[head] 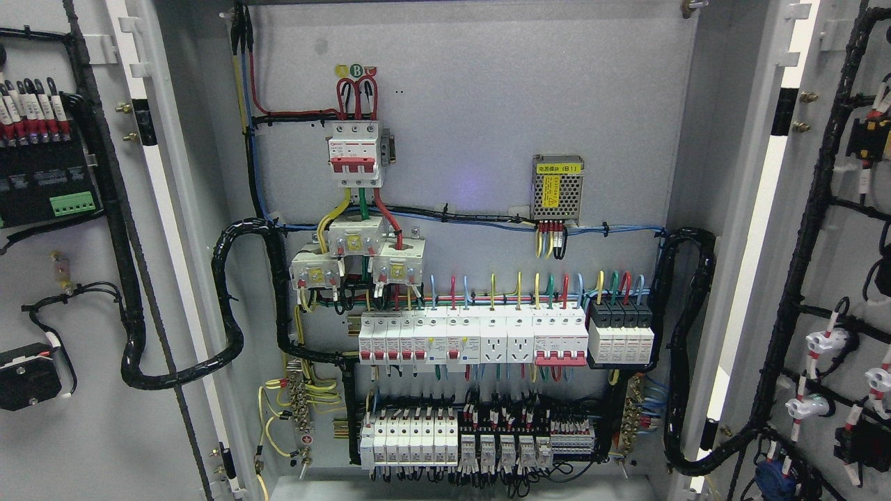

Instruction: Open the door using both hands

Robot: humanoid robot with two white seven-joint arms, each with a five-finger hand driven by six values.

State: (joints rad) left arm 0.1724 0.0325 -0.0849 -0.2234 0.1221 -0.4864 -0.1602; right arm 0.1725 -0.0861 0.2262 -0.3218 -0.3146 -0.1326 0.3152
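Both cabinet doors are swung wide: left door (104, 278) and right door (835, 278) are seen either side of the backplate (487, 139), inner wiring exposed. No robot hand is in view, so finger state can't be told. Task looks done. Risk: black harness (230, 306) beside the left door could be snagged if a door is pushed further.

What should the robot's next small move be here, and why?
Probably none beyond keeping both arms back. The left door and right door both stand swung wide, showing their wired inner faces, and the cabinet's breaker panel is fully exposed. No hand shows in the head view, so the opening looks done.
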